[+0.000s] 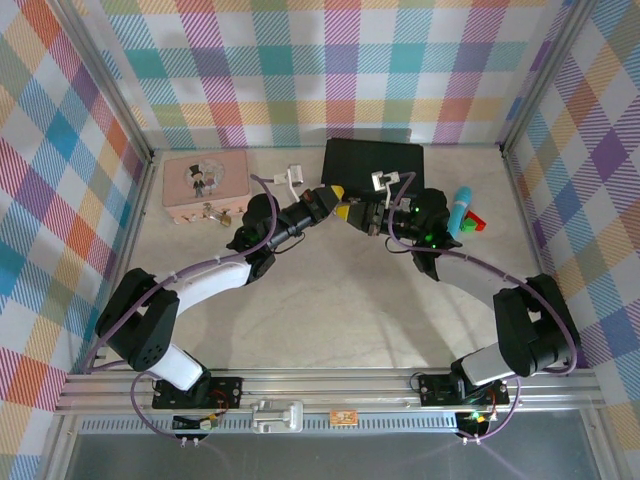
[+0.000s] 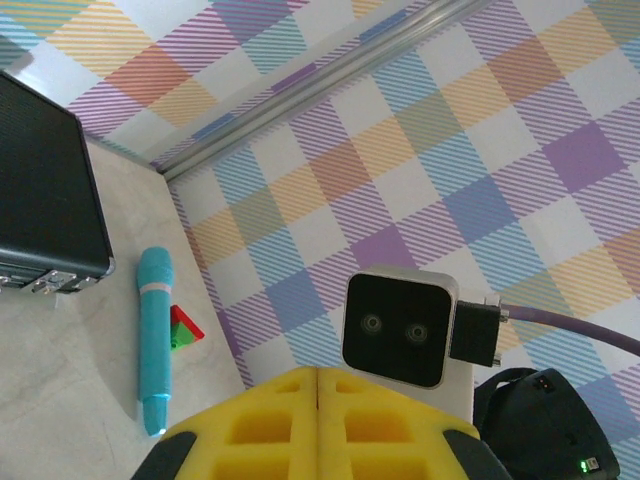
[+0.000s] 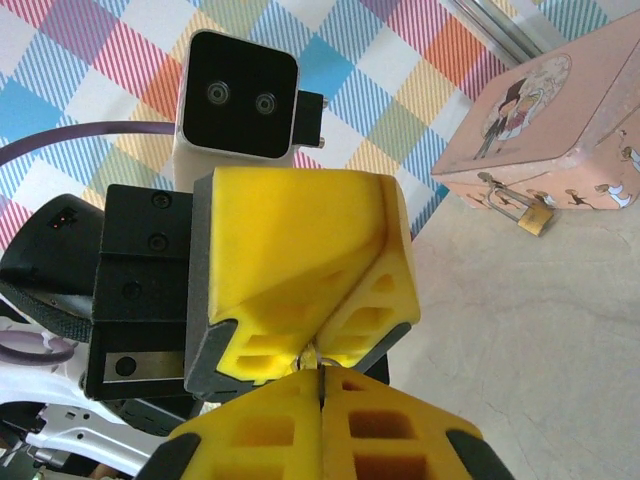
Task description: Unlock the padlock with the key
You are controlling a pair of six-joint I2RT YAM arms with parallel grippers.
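Observation:
The key [image 3: 314, 355] is a thin silvery sliver pinched between two pairs of yellow fingers that meet tip to tip above the table's middle. My right gripper [image 3: 322, 374] is shut on one end of it, and my left gripper [image 3: 318, 338] is shut on the other end. In the top view the left gripper [image 1: 337, 196] and right gripper [image 1: 357, 212] touch noses. The left wrist view has the left gripper [image 2: 318, 374] shut, the key hidden behind its fingers. The small brass padlock [image 3: 533, 214] hangs on the front of the pink tin [image 3: 560, 120], well apart from both grippers.
The pink tin [image 1: 205, 180] stands at the back left. A black case [image 1: 372, 165] lies at the back centre, just behind the grippers. A teal marker [image 1: 460, 210] and a red-green toy [image 1: 476, 222] lie at the right. Checked walls enclose three sides.

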